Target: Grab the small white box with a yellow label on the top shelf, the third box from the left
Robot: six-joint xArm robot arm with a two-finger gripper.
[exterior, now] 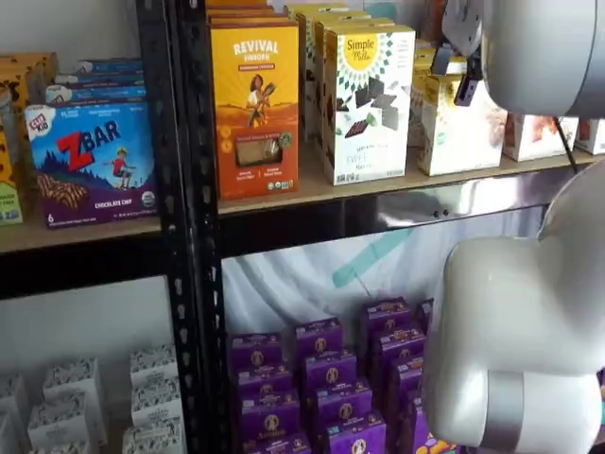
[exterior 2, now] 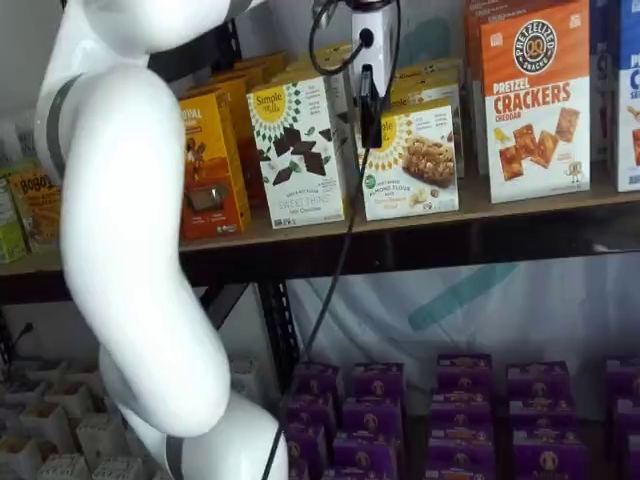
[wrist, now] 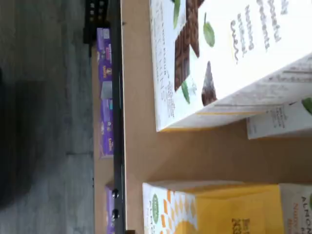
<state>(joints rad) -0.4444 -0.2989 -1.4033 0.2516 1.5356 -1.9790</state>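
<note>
The small white box (exterior 2: pixel 415 165) with a yellow top band and a nutty bar picture stands on the top shelf (exterior 2: pixel 520 210), a tan board on a dark beam. It also shows in a shelf view (exterior: pixel 463 132) and in the wrist view (wrist: pixel 170 209), where the board (wrist: pixel 195 151) lies bare beside it. My gripper (exterior 2: pixel 370 135) hangs in front of the box's upper left part. Its white body is above and one black finger shows side-on, so no gap can be judged. It holds nothing that I can see.
A taller white box with chocolate squares (exterior 2: pixel 300 150) stands just left of the small box and fills much of the wrist view (wrist: pixel 219 58). An orange-and-white pretzel cracker box (exterior 2: pixel 535 100) stands to the right. Purple boxes (exterior 2: pixel 460 420) fill the lower shelf. My white arm (exterior 2: pixel 130 250) blocks the left.
</note>
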